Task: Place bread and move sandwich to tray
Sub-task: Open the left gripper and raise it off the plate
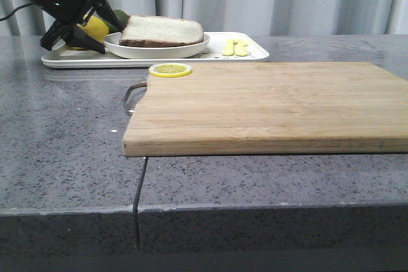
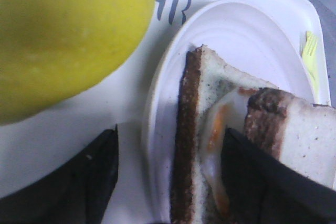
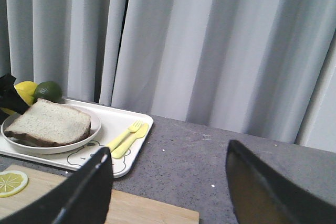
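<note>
On the tray (image 1: pixel 60 60), behind the cutting board (image 1: pixel 268 106), the sandwich (image 1: pixel 160 31) sits on its plate (image 1: pixel 156 50). Beside that plate's rim, the left gripper (image 2: pixel 169 182) hangs with fingers spread wide, holding nothing. Well apart from the tray, the right gripper (image 3: pixel 168 182) is also wide and empty.

- The wooden cutting board (image 1: pixel 268 106) lies broad and bare in the middle of the counter (image 1: pixel 64 157); only a lemon slice (image 1: pixel 170 69) sits at its far left corner.
- The tray (image 1: pixel 70 60) at the back left is crowded: the plate (image 1: pixel 185 49) with the sandwich (image 1: pixel 160 31), a lemon (image 1: pixel 95 27), a lime (image 3: pixel 47 91), and yellow cutlery (image 1: pixel 234 47).
- The left tool (image 1: pixel 95 20) stands open at the plate's left rim, hemmed by the lemon.
- Counter to the right of the tray is open.
</note>
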Robot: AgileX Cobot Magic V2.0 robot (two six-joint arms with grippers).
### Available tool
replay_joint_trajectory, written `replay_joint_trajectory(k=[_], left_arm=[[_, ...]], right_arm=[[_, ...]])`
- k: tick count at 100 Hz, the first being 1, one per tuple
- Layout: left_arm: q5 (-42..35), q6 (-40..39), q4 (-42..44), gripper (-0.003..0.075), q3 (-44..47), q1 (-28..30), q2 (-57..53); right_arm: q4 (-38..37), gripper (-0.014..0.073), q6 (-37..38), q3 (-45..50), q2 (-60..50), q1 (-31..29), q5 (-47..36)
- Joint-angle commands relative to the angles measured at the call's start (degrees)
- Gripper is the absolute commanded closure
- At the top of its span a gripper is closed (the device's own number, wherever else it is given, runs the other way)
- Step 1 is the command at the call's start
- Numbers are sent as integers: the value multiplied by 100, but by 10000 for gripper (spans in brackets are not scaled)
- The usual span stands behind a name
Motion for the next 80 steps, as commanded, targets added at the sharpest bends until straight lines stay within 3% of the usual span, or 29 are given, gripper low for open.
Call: replay_joint_trajectory(k=[1,40,64,80], left_arm=[[-33,-52,-202,295,-186,48,-549],[311,-52,1005,299,-186,95,-1348],[545,-13,2421,299,-186,-52,-2119],[519,1,2641,299,-100,-213,-2671]], right_arm=[[66,122,-50,-161,-19,10,-98],[66,122,-50,-161,-19,10,-98],[66,122,-50,-161,-19,10,-98],[66,122,-50,-161,-19,10,-98]])
